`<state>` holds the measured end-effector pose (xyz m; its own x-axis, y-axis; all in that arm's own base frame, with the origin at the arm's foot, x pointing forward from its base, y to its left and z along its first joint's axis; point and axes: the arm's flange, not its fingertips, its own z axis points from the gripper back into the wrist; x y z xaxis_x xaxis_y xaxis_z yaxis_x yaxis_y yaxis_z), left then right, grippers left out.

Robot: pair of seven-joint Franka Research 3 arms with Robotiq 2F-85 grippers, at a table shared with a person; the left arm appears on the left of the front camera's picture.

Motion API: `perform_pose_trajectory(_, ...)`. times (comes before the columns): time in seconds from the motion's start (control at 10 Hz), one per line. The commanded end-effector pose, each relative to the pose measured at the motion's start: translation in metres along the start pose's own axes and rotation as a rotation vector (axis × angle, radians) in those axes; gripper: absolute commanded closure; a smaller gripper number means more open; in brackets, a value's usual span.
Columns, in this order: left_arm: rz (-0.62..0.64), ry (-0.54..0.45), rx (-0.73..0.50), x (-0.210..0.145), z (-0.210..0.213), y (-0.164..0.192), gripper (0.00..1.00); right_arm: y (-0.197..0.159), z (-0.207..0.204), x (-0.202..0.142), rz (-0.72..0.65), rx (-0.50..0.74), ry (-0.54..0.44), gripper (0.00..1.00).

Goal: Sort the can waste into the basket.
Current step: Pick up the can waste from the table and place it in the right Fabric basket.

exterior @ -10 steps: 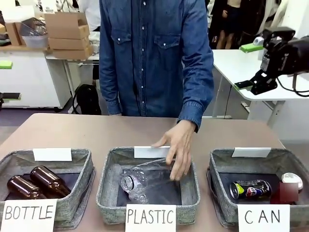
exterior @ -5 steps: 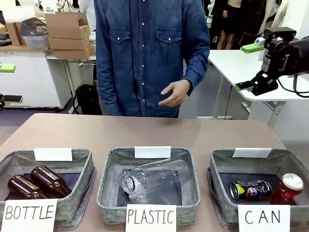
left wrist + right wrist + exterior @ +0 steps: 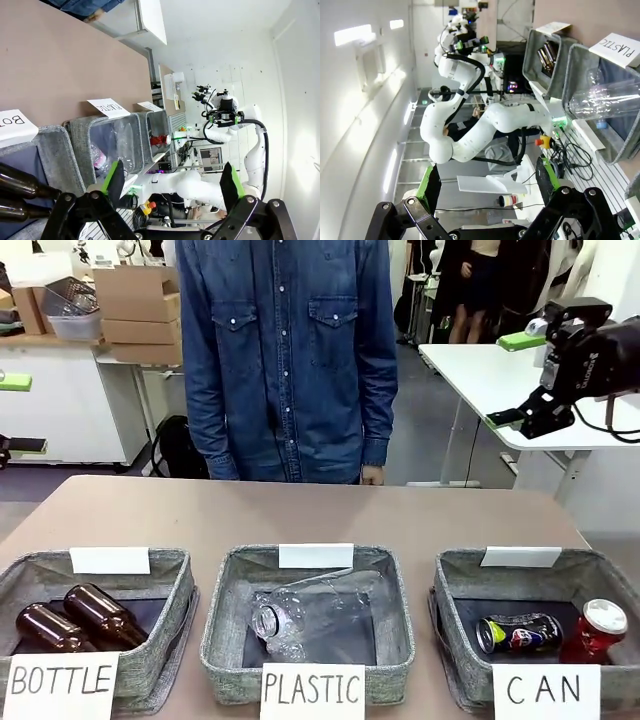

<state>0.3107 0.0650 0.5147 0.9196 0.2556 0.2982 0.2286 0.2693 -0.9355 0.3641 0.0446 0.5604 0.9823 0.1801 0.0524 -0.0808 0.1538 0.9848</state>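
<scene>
Both cans in CAN basket (image 3: 460,575): red can (image 3: 597,628), dark dented can (image 3: 518,632). Worktop (image 3: 300,515) holds no loose can. Task judged complete. Left end effector (image 3: 171,180) released; right end effector (image 3: 487,182) released.

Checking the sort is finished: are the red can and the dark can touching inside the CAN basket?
Cannot tell. In the front view the red can stands right beside the dark can in the basket, edges meeting with no plain gap or contact.

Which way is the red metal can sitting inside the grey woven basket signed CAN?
Upright, leaning slightly: the red metal can shows its silver top uppermost in the grey woven CAN basket's right corner.
</scene>
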Motion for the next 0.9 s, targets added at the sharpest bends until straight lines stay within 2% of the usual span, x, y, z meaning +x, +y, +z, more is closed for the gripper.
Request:
perform_pose_trajectory(0.0, -0.017, 0.01, -0.004, -0.0004, 0.0046, -0.0005, 0.0, -0.0006, -0.0007, 0.0003, 0.009, 0.0, 0.008, 0.0)
perform_pose_trajectory(0.8, -0.017, 0.01, -0.004, -0.0004, 0.0046, -0.0005, 0.0, -0.0006, -0.0007, 0.0003, 0.009, 0.0, 0.008, 0.0)
